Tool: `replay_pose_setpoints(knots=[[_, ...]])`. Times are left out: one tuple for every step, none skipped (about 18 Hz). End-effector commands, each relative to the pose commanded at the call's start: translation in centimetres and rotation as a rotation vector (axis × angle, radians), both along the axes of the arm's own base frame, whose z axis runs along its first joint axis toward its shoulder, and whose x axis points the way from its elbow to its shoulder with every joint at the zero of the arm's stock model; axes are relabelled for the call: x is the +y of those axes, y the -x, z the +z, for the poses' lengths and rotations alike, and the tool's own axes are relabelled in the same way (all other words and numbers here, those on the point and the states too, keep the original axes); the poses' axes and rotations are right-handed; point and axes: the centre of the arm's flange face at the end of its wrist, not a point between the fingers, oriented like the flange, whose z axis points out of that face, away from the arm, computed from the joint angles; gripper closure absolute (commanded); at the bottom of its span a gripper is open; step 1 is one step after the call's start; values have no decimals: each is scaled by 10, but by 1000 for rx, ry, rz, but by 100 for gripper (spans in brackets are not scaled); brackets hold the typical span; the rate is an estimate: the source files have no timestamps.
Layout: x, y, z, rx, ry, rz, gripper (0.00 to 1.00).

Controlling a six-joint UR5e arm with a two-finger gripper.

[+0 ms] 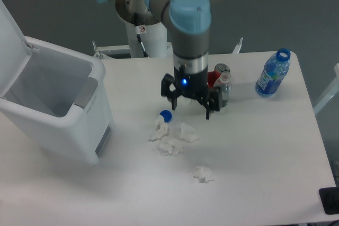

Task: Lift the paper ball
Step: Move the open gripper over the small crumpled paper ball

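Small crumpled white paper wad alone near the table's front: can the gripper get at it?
Probably yes: the wad lies by itself with nothing over it, and the open gripper hangs farther back.

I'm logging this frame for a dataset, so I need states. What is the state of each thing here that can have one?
gripper: open, empty, high over the table
paper ball: lying free on the table, untouched
bin: lid up, open
blue bottle: upright, cap on
separate blue cap: loose on the table
red can: lying on its side behind the gripper
small bottle: upright
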Motion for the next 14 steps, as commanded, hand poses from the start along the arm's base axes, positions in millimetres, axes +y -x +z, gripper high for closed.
replay_pose_setpoints(knots=[[5, 6, -5, -5, 2, 6, 0], [8, 13, -10, -9, 4, 9, 0], [12, 18, -19, -17, 11, 9, 0], [14, 23, -29, -25, 18, 8, 0], [15, 29, -37, -25, 17, 8, 0], [17, 33, -43, -17, 11, 9, 0], [19, 38, -47, -12, 7, 12, 0], [21, 40, -49, -14, 7, 12, 0], [22, 41, -54, -18, 10, 12, 0], [22, 43, -56, -20, 12, 10, 0], [23, 48, -60, -21, 13, 12, 0], [25, 51, -64, -23, 14, 7, 0], [27, 54, -67, -20, 19, -15, 0], [28, 55, -71, -20, 25, -36, 0]])
